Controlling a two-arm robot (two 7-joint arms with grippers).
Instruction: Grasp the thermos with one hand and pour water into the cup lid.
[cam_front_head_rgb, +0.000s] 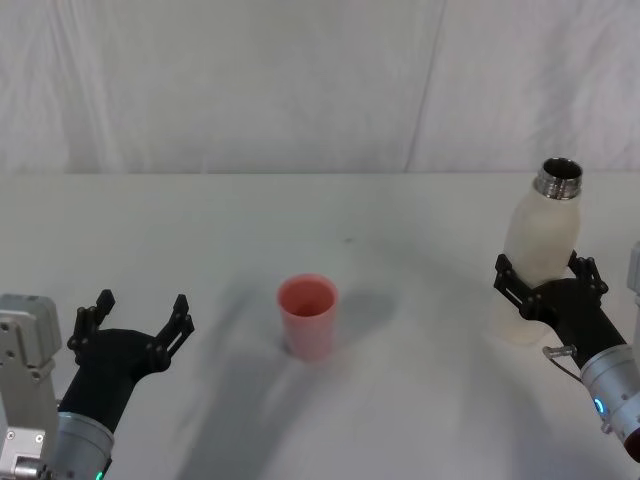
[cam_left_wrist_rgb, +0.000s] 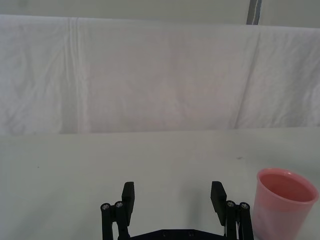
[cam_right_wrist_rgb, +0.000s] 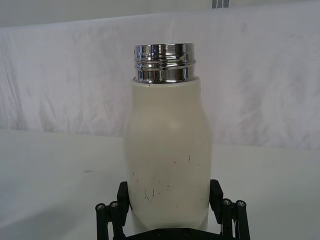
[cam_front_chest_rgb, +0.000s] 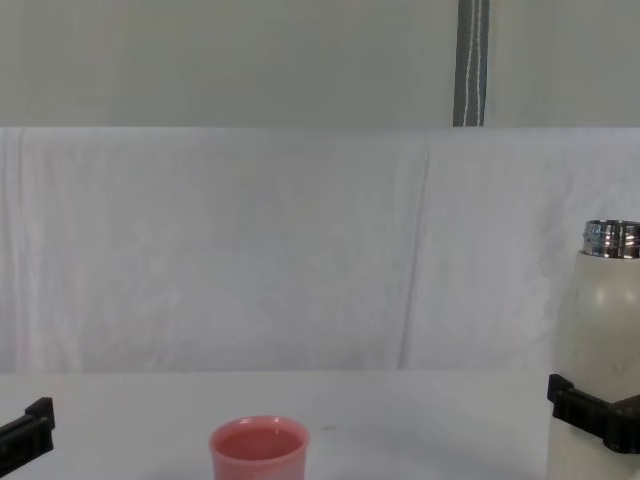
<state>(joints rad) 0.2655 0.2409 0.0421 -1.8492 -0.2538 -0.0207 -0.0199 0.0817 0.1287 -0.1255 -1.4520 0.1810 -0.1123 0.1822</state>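
Standing straight up on the right side of the white bench (cam_front_head_rgb: 200, 230) was the thermos (cam_front_head_rgb: 538, 262), a tall cream-white bottle with round shoulders and a shiny steel neck with screw rings. Its top was off, so the mouth was open and ready for pouring. The right tool (cam_front_head_rgb: 545, 285), black with two jaws on a grey metal arm, had one jaw on each side of the bottle's lower body. In the right wrist view the jaws stood wide open around the bottle's sides, so it looked like the tool was not gripping the thermos (cam_right_wrist_rgb: 167, 150). It was probably placed low on the fat part because that part is wide and easy to squeeze, and it keeps the neck free for the water to come out. The bottle's bottom seemed to rest on the bench, though I could not be sure.

Well apart from the bottle, near the middle of the bench, stood the cup lid (cam_front_head_rgb: 308, 315), a small round pink plastic cup with its open side up. It had to face up like that to catch the water.

The left tool (cam_front_head_rgb: 130, 325) hung over the left side of the bench with its jaws spread wide and nothing between them. It was just waiting, because one hand is enough for this job.
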